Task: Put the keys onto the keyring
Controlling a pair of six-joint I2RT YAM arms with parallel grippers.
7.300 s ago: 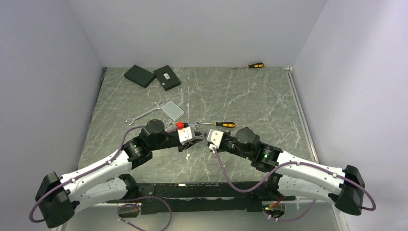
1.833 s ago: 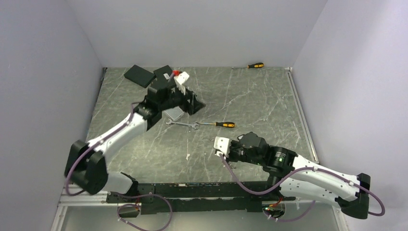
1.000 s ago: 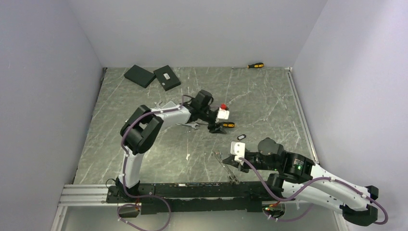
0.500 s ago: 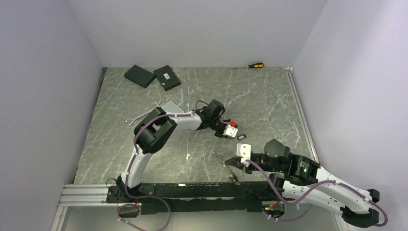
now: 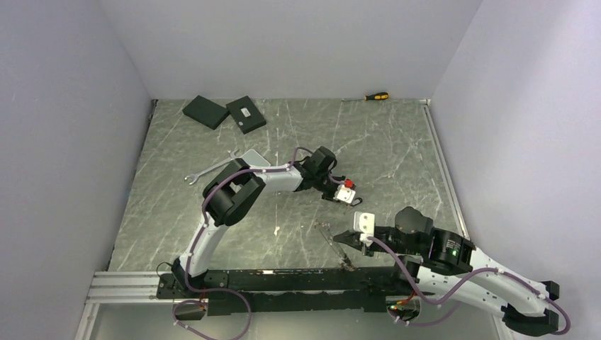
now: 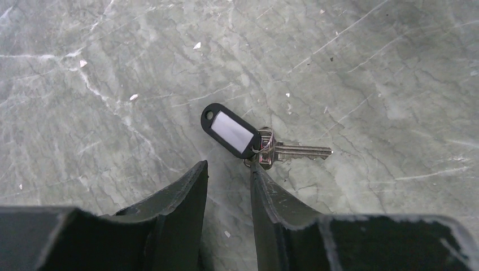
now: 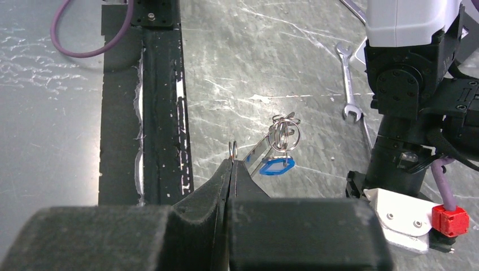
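Left end effector beside tagged key

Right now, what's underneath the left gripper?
A silver key, ringed to a black tag, lies flat on the marble table just ahead of the open left gripper. The fingers cover the table directly beneath them, so anything there is hidden.

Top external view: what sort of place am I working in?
Probably a lab robot test cell: a marble-patterned table boxed in by plain pale walls, a wrench and screwdriver lying loose, a black mounting rail along the near edge.
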